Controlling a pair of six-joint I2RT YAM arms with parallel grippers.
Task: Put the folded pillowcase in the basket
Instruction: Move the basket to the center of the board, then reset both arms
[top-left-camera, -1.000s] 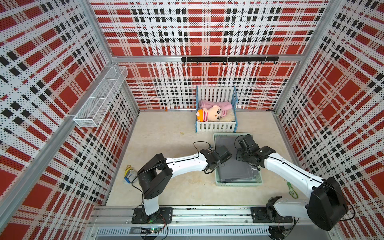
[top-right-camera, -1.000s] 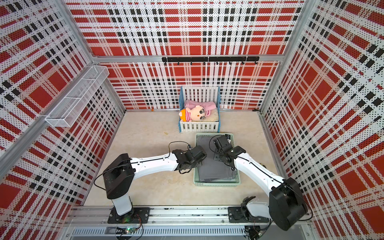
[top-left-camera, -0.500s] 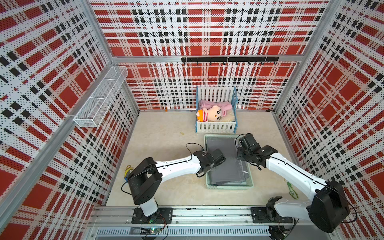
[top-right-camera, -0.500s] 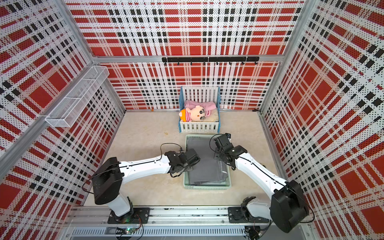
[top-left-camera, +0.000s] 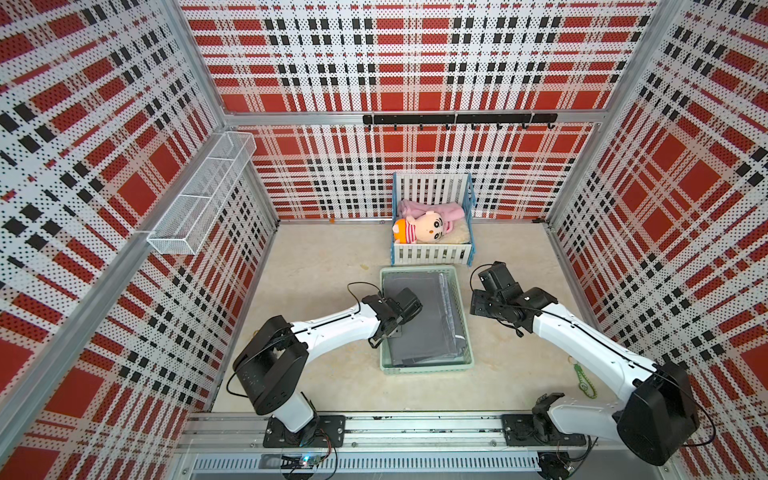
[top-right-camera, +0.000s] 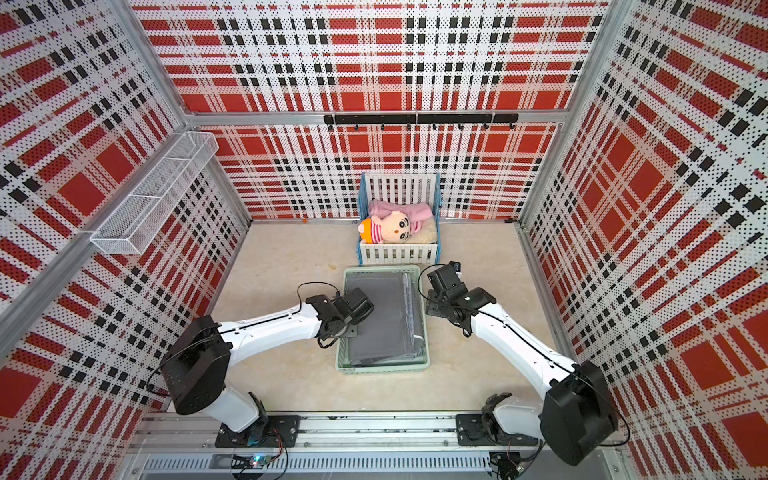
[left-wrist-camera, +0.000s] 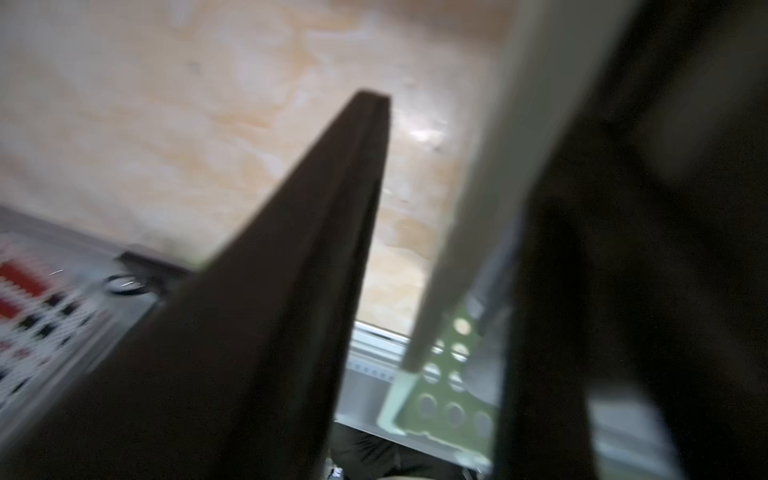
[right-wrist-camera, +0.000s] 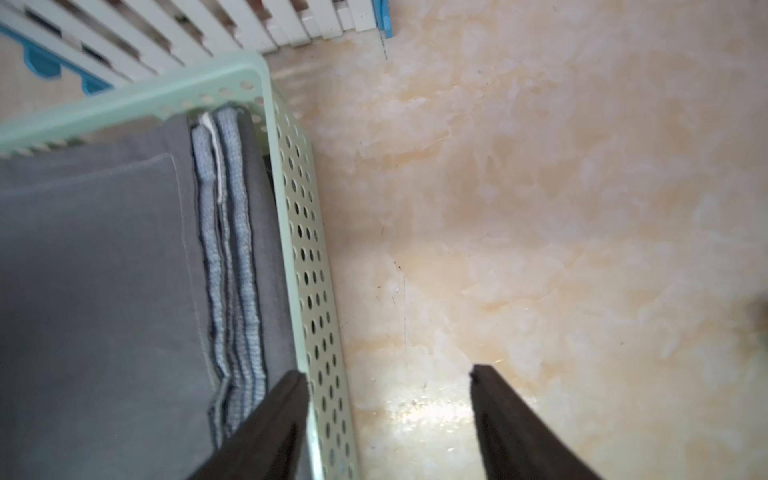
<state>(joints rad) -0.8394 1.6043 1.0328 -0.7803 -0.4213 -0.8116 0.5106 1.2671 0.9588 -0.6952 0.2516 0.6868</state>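
Observation:
The pale mint-green basket (top-left-camera: 427, 370) (top-right-camera: 382, 368) sits on the marbled floor in front of the crib. A folded grey pillowcase (top-left-camera: 419, 316) (top-right-camera: 386, 316) (right-wrist-camera: 104, 270) lies flat inside it, with striped cloth edges along its right side. My left gripper (top-left-camera: 385, 337) (top-right-camera: 340, 332) (left-wrist-camera: 494, 112) is open and straddles the basket's left wall (left-wrist-camera: 478, 208), with a gap showing beside one finger. My right gripper (top-left-camera: 477, 304) (top-right-camera: 432, 305) (right-wrist-camera: 388, 374) is open just outside the basket's right wall (right-wrist-camera: 305, 249), one finger over the wall and one over bare floor.
A white slatted crib (top-left-camera: 432, 253) with a plush doll (top-left-camera: 424, 226) stands right behind the basket. A white wire shelf (top-left-camera: 203, 199) hangs on the left wall and a black hook rail (top-left-camera: 457, 119) on the back wall. A small green item (top-left-camera: 584, 380) lies near the right wall.
The basket with the pillowcase has slid to the left, along with my left arm. Both grippers have opened, and the right one now stands off the basket's right wall.

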